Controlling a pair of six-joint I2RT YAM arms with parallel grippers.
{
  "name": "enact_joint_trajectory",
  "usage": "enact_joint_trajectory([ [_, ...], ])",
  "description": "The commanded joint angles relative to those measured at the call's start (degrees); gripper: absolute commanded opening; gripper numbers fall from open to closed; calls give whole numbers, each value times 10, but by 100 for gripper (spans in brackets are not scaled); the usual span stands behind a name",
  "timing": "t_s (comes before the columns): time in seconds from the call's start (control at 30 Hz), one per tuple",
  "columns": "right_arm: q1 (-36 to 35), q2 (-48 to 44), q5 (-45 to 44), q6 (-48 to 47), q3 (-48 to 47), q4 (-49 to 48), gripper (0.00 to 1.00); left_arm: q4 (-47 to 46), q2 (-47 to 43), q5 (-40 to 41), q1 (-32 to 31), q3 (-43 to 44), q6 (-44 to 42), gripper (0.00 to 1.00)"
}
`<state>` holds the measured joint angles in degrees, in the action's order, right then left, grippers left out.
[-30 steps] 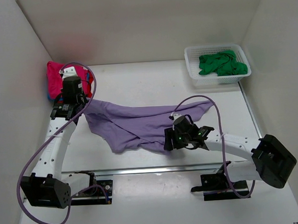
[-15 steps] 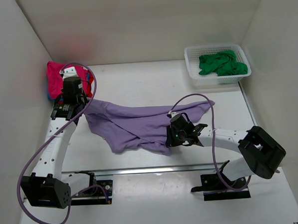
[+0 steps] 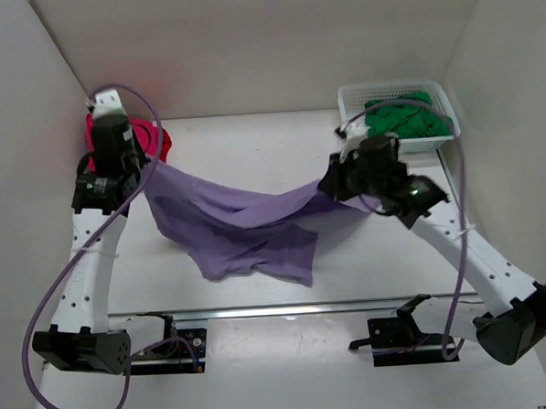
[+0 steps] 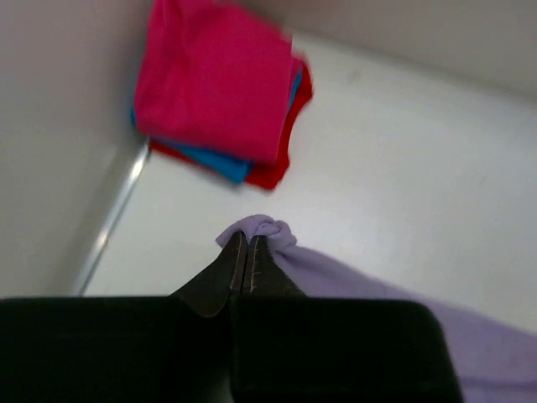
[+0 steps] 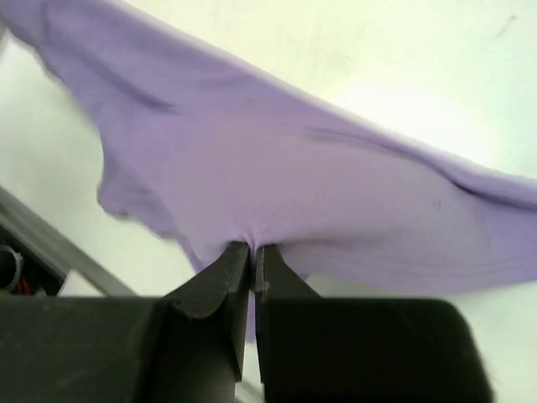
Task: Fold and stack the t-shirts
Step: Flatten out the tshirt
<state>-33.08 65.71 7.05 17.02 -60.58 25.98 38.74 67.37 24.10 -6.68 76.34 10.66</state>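
**Presently: lilac shirt gripped at two points, slung between both arms**

Work surface: a flat white table (image 3: 251, 141) enclosed by pale walls.

Item under handling: a lilac purple soft cloth t-shirt (image 3: 238, 229) occupies the table's centre. It spans from the left arm to the right arm, with its upper edge sagging between the two holds. Its lower portion hangs down towards the near edge of the table. Whether that portion touches the surface cannot be told.

Finished pile: in the far left corner, against the wall, lies a stack of folded shirts. It has a magenta pink cloth t-shirt (image 4: 214, 75) on top, a blue cloth t-shirt (image 4: 220, 164) under it and a red cloth t-shirt (image 4: 281, 164) at the bottom. From overhead the left arm partly hides this stack.

Container: a white plastic lattice basket (image 3: 356, 136) stands at the far right. It holds a crumpled green cloth t-shirt (image 3: 410, 119).

Left gripper (image 4: 246, 252): its jaws are clamped tight on a bunched corner of the lilac shirt, near the stack but apart from it.

Right gripper (image 5: 252, 252): its jaws are pinched together on a gathered fold of the same shirt. The cloth fans outward from the fingertips.
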Motion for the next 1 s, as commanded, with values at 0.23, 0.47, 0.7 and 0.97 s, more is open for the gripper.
enact_joint_trajectory([
  [0.23,161,-28,53,-146,-370,208,0,35,-24,60,-38,363,-46,0],
  [0.47,259,-48,119,-160,-455,217,0,4,-81,149,-141,408,-82,0],
  [0.7,253,-51,137,-141,-536,218,1,2,-116,166,-180,447,-81,0],
  [0.97,276,1,205,-117,-483,199,0,59,-58,132,-197,441,-52,0],
])
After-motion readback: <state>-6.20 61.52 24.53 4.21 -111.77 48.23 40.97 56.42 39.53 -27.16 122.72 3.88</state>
